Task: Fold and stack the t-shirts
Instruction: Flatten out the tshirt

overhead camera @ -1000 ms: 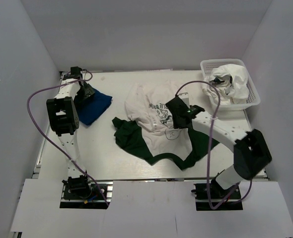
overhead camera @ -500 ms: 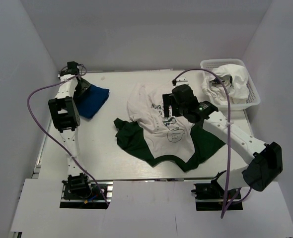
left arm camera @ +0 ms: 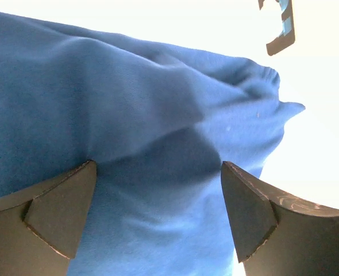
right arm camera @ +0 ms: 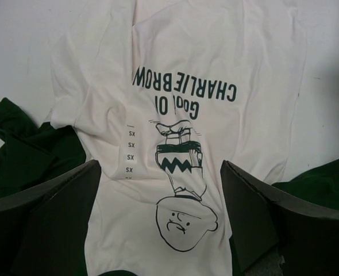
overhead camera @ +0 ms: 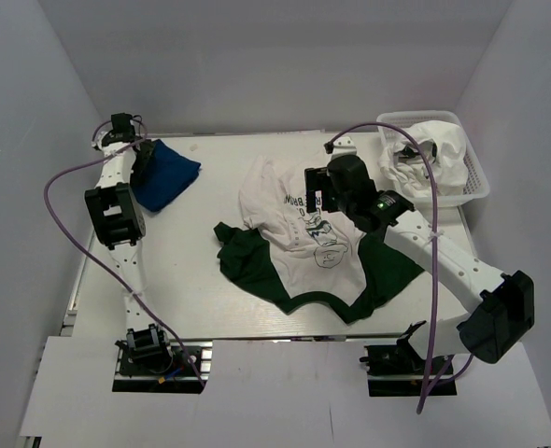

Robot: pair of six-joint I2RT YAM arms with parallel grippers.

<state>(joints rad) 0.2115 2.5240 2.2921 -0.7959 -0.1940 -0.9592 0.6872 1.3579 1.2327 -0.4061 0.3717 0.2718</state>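
Both rumpled — blue tee (overhead camera: 166, 172) bunched mound, white tee (overhead camera: 299, 231) spread flat.

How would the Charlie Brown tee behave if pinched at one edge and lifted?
Probably floppy: the Charlie Brown tee lies wrinkled and spread. Its green sleeves are crumpled, so lifted it would likely drape and sag; pushed, it would probably bunch.

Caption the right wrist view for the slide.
Right gripper, jaws open, above the white Charlie Brown tee, print up.

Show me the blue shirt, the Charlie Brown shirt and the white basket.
blue shirt (overhead camera: 163, 173): top view, middle of the bunched cloth.
Charlie Brown shirt (right arm camera: 178, 163): right wrist view, the cartoon's zigzag stripe.
white basket (overhead camera: 477, 166): top view, right rim.
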